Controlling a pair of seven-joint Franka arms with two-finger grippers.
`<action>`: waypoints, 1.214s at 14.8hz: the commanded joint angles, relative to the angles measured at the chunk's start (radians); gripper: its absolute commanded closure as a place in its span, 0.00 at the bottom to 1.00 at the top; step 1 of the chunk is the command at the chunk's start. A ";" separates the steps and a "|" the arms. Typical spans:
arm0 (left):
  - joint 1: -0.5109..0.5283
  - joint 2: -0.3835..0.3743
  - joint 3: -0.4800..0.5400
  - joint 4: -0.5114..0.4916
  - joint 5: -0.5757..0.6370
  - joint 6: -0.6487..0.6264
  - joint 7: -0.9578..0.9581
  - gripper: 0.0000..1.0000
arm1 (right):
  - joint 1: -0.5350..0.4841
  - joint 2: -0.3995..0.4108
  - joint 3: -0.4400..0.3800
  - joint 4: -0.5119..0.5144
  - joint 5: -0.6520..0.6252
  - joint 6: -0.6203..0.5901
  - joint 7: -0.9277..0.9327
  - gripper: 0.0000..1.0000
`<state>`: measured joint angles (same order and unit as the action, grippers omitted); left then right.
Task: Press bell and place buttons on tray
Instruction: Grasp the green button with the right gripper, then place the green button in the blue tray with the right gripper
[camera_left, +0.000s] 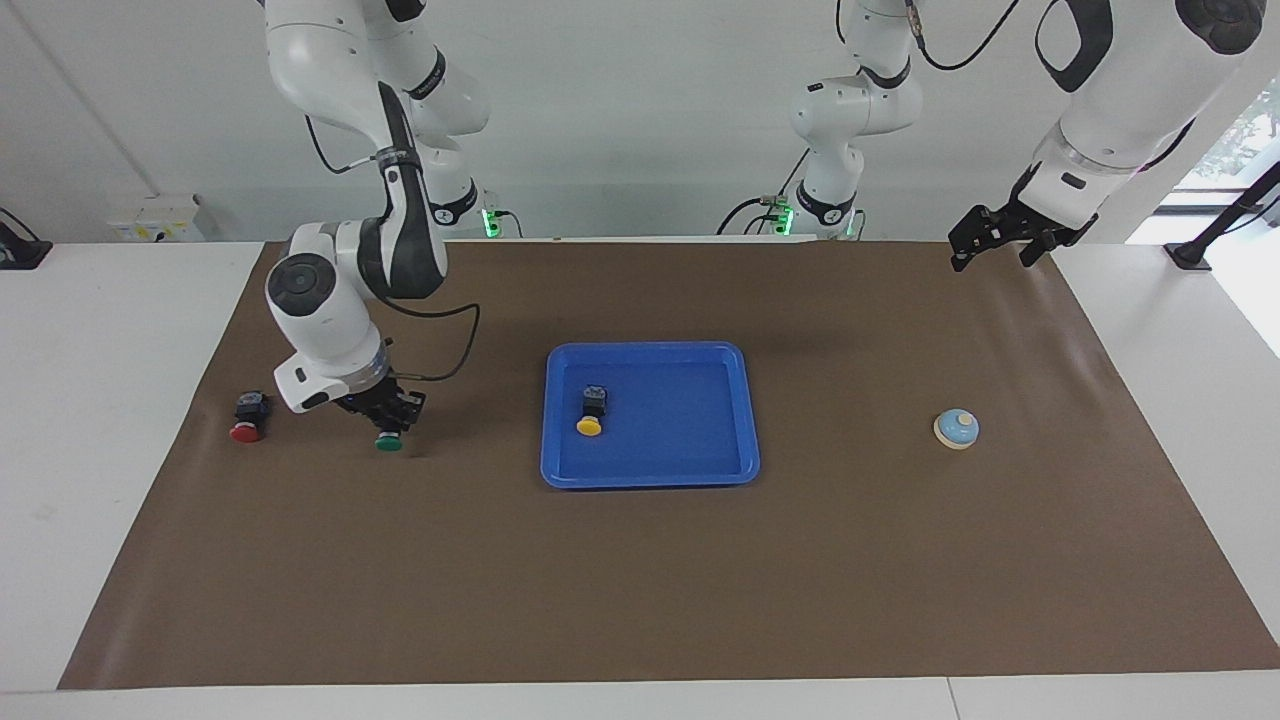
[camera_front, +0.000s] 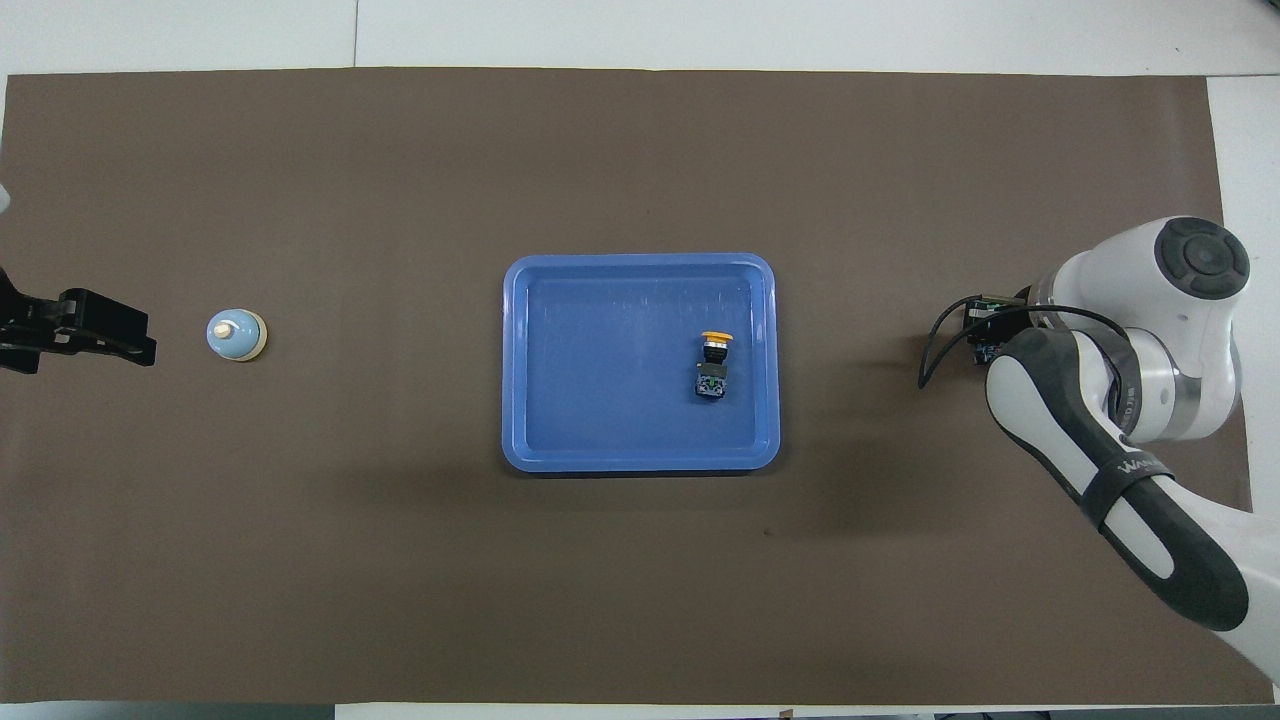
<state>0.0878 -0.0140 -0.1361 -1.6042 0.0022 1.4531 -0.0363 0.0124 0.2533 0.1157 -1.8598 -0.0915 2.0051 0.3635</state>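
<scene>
Right gripper clamped on green button, raised off mat for transfer to tray holding yellow button; red button waits; left gripper open, parked.

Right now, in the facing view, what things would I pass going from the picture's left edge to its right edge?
Red-capped black push button → right gripper shut on the green-capped button → yellow-capped button lying in the shallow bright-blue plastic tray → small light-blue dome bell → raised, waiting left gripper.
</scene>
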 joint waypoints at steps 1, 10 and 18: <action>0.001 -0.017 0.000 -0.008 0.016 -0.011 -0.008 0.00 | 0.151 0.058 0.004 0.206 -0.001 -0.179 0.135 1.00; 0.001 -0.017 0.000 -0.008 0.016 -0.011 -0.008 0.00 | 0.486 0.213 0.004 0.281 0.084 -0.028 0.333 1.00; 0.001 -0.017 0.001 -0.008 0.016 -0.013 -0.008 0.00 | 0.514 0.182 0.006 0.041 0.082 0.239 0.356 1.00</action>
<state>0.0878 -0.0141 -0.1360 -1.6042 0.0023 1.4531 -0.0366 0.5246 0.4837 0.1194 -1.7575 -0.0200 2.2235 0.6960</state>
